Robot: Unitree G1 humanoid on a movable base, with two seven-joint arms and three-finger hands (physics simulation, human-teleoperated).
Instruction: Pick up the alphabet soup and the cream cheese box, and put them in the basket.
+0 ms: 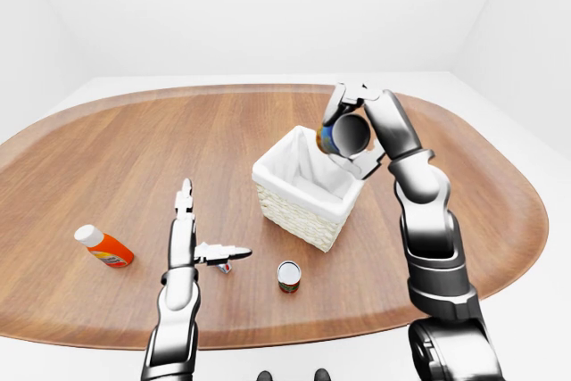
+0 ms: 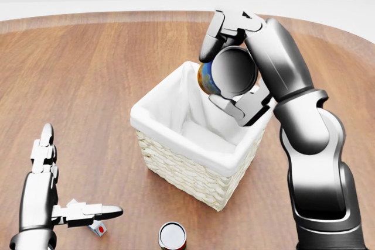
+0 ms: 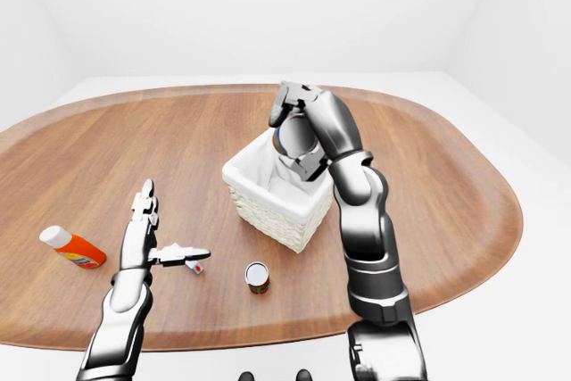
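Note:
My right hand (image 2: 229,69) is shut on the alphabet soup can (image 2: 233,73). The can has a blue and orange label and its grey end faces the head camera. It is tilted and held just above the far right corner of the white-lined wicker basket (image 2: 181,171). My left hand (image 2: 79,171) is open, fingers straight, thumb out to the right, low over the wooden table (image 1: 134,149). A small white box with a red mark (image 2: 98,228), probably the cream cheese box, lies under the thumb, mostly hidden.
A small can with a red label (image 2: 172,236) stands upright below the basket in the head view. An orange bottle with a white cap (image 1: 104,246) lies at the table's left. The table's near edge runs just below my left hand.

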